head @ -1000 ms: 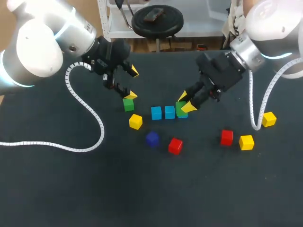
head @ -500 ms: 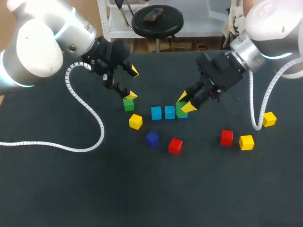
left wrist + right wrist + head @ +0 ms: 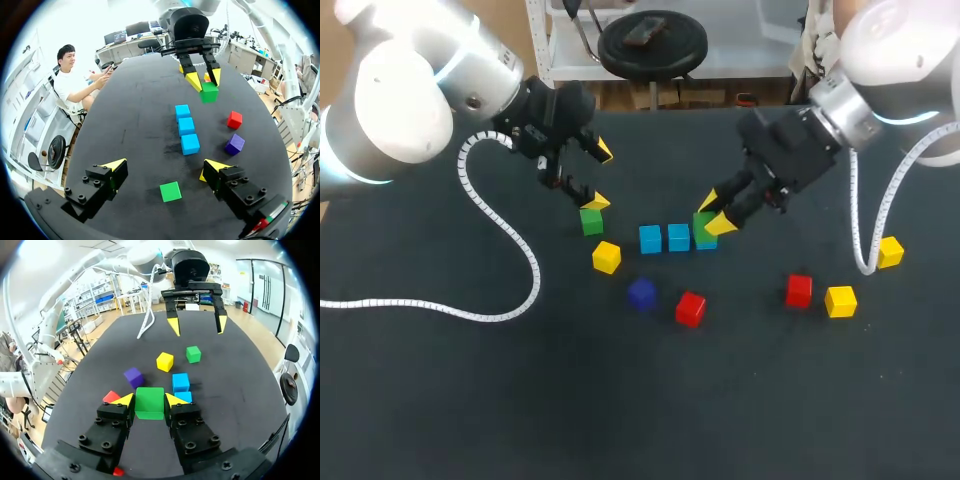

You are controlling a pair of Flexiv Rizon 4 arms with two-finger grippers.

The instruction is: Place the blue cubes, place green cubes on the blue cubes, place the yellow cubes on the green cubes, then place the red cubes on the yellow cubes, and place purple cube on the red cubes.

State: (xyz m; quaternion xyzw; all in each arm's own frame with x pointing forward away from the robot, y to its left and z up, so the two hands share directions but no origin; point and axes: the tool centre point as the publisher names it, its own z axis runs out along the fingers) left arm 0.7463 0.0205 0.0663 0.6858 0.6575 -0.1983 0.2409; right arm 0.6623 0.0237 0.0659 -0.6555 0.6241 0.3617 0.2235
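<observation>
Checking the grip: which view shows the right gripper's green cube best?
The right wrist view: the green cube sits between the fingers of the right gripper, both contact sides visible. The head view has yellow tips partly covering it; the left wrist view shows it small and far.

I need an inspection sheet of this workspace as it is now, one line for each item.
Surface: dark table, flat.
Job's things: three blue cubes in a row; held green cube above the row's end; loose green cube apart; three yellow cubes, two red cubes, one purple cube scattered.
Clutter: nothing seen.
Grippers: left gripper open over the loose green cube; right gripper, fingers shut on the held green cube.
Cables: white coiled cable lies on the table by the left arm; second cable hangs looped from the right arm.
Surroundings: nothing seen reaching over the table.
</observation>
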